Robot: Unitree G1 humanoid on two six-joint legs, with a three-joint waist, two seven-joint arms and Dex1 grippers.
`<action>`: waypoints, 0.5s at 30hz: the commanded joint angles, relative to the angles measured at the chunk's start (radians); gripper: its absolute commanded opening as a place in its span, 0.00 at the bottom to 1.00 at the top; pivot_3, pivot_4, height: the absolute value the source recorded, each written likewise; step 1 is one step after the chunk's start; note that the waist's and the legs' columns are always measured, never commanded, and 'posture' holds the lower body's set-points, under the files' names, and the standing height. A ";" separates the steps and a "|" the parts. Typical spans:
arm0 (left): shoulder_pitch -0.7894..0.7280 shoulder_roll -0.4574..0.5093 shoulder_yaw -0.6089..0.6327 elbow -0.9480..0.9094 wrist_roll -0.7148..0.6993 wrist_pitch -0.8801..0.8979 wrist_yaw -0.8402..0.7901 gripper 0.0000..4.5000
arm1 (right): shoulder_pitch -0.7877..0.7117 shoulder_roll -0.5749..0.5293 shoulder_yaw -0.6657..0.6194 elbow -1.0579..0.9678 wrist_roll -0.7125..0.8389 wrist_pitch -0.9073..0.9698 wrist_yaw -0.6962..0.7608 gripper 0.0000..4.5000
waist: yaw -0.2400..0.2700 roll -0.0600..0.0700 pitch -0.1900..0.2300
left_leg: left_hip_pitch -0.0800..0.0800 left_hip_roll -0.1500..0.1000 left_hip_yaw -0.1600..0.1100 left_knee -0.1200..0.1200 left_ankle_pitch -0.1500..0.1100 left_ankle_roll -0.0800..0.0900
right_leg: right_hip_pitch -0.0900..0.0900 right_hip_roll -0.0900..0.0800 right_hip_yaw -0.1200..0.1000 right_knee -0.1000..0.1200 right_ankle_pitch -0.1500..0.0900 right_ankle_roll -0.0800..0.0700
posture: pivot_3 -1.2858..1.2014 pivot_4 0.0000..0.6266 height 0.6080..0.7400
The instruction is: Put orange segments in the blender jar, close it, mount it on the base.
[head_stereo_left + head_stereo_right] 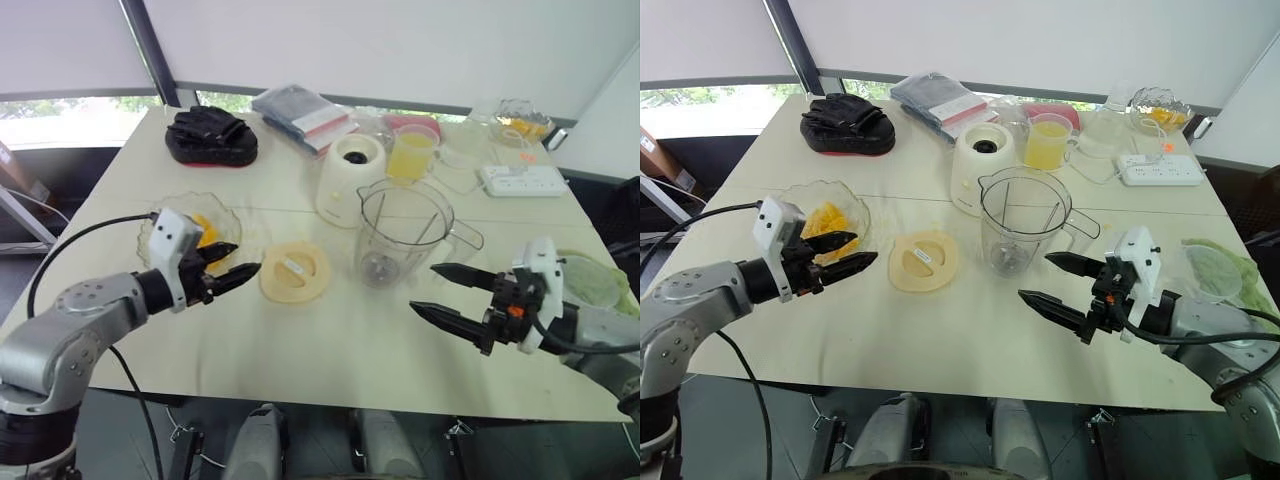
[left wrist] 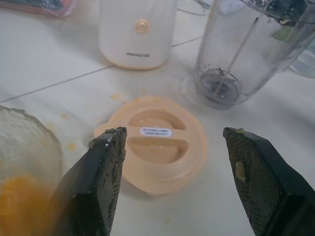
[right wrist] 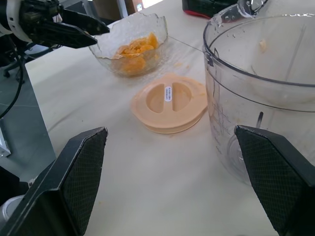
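Your left tool [image 1: 246, 258] and right tool [image 1: 422, 287] both stand spread, empty. The blender jar [image 1: 402, 232] sits uncapped on the table [image 1: 330, 350], its lid [image 1: 294, 271] flat beside it; orange segments [image 3: 133, 51] lie in the bowl [image 3: 151, 28].

Bare table [image 1: 330, 350] between left hand [image 1: 246, 258] and right hand [image 1: 422, 287]: free passage along front edge. Blender jar [image 1: 403, 232] mouth uncovered, open from above. Lid [image 1: 294, 271] flat just beside jar, bowl [image 1: 190, 198] beyond it; narrow gaps. Base [image 1: 350, 178] close behind jar, bars rear approach.
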 commanded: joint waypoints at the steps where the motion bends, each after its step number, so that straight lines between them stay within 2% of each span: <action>1: -0.020 0.003 0.001 -0.009 0.001 -0.022 -0.010 0.72 | 0.001 -0.004 -0.028 -0.039 0.021 -0.002 -0.010 0.97 | 0.000 0.000 0.000 | 0.000 0.000 0.000 0.000 0.000 0.000 | 0.000 0.000 0.000 0.000 0.000 0.000 | 0.52 0.24 1.00; 15: -0.038 -0.021 -0.012 -0.012 0.003 -0.011 0.020 0.72 | -0.009 0.003 -0.008 -0.051 0.030 0.000 -0.040 0.97 | 0.000 0.000 0.000 | 0.000 0.000 0.000 0.000 0.000 0.000 | 0.000 0.000 0.000 0.000 0.000 0.000 | 0.52 0.24 1.00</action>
